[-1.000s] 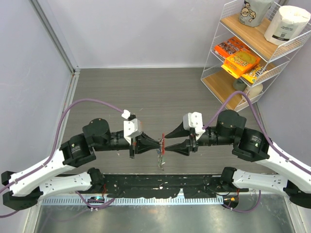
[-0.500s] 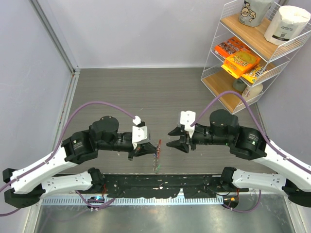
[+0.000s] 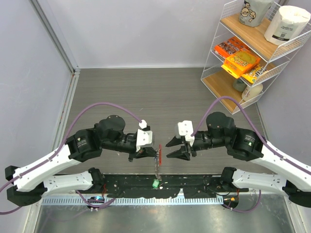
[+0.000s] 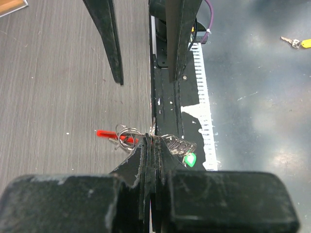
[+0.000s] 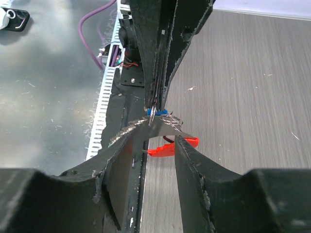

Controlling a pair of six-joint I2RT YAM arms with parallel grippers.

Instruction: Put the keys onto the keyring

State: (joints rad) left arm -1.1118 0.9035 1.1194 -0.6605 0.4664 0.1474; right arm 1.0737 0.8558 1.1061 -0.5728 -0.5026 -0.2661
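My left gripper (image 3: 154, 152) is shut on the keyring, pinching its silvery rings (image 4: 125, 137) just above the table's near edge. The keyring's red clip (image 3: 159, 150) sticks out beside the fingertips (image 4: 146, 145). Its chain (image 4: 176, 143) trails down to the green key (image 3: 155, 184) over the black base plate. A blue key head (image 5: 158, 112) shows right at the left gripper's shut tips (image 5: 156, 104). My right gripper (image 3: 168, 149) stands open a short way right of the clip, facing it. The red clip (image 5: 171, 147) lies just beyond its two fingers (image 5: 188, 160), untouched.
A wire shelf (image 3: 228, 77) with orange snack packs (image 3: 240, 60) and a paper roll (image 3: 289, 24) stands at the back right. The black base plate (image 3: 194, 187) and a metal tray (image 3: 160, 218) run along the near edge. A yellow-headed key (image 4: 297, 43) lies on that metal.
A second ago both grippers met at the keyring. The right gripper has since sunk a little. The left has carried the keyring nearer, and the green key now shows below.
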